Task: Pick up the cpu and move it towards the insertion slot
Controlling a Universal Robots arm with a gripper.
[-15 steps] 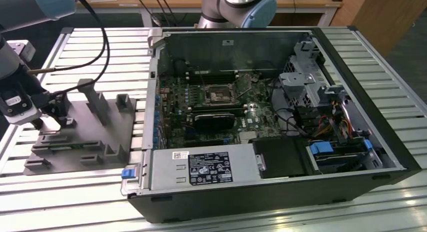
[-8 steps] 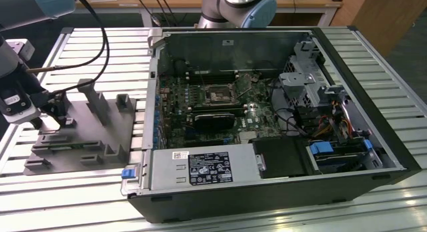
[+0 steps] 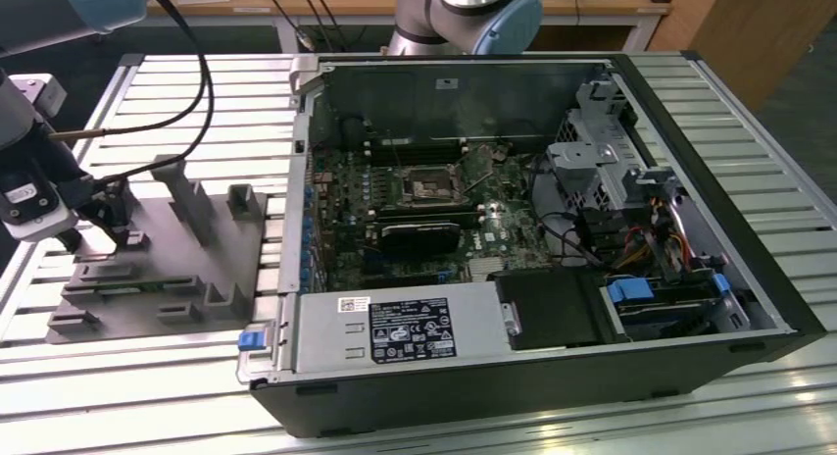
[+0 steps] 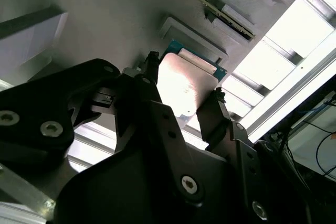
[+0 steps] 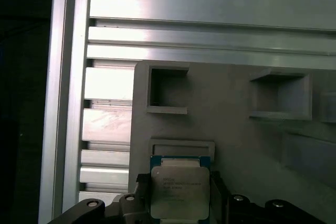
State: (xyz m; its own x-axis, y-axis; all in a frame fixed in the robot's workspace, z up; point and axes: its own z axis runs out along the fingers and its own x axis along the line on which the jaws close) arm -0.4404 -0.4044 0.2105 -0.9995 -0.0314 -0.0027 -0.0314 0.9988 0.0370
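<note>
Matte black claw (image 4: pixel 185 75) clamped on flat square silvery cpu (image 4: pixel 182 86), grey plastic fixture (image 5: pixel 236 129) beneath

The hand (image 4: pixel 185 77) clasps the cpu (image 4: pixel 185 86), its dark fingers (image 4: pixel 211 118) pressed against two opposite edges, close over the grey fixture plate (image 4: pixel 105 19); the slatted aluminium tabletop (image 4: pixel 299 30) lies beyond.

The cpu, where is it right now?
In both wrist views the cpu is right at the gripper, beside a small raised ledge of the grey fixture plate, at the exterior view's left.
</note>
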